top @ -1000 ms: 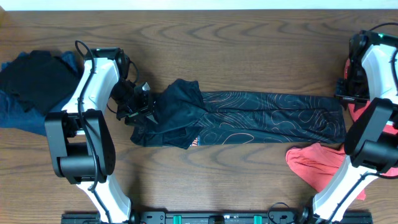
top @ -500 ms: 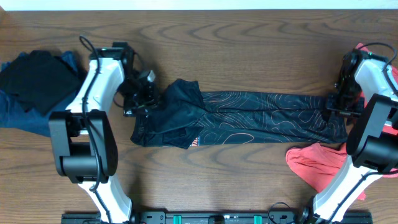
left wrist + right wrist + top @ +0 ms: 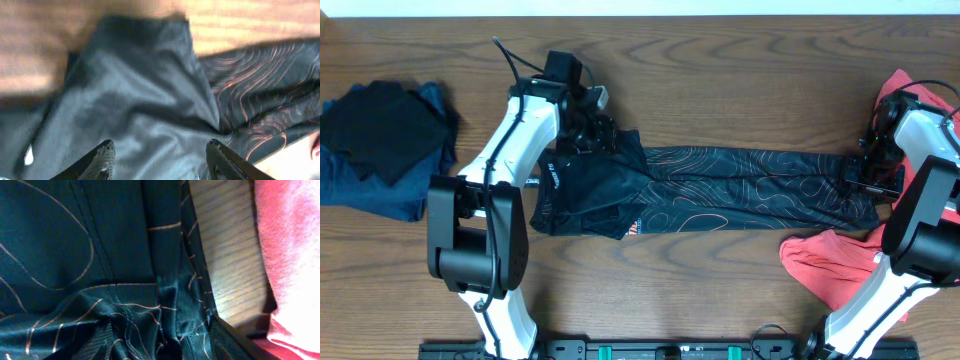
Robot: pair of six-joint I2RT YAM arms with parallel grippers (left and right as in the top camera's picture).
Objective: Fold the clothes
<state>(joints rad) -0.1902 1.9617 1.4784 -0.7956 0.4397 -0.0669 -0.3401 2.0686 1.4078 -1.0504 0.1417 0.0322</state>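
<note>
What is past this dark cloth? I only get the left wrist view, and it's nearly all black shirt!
Observer: That black jersey runs in a long band across the table. Its other end lies under the right pincer.
Operator: Whoa. Is there any other shirt?
Observer: Yes, a coral-red shirt lies crumpled just in front of the jersey's right end.
Operator: And on my side?
Observer: A heap of dark blue and black clothes sits at the far left, apart from the jersey.
</note>
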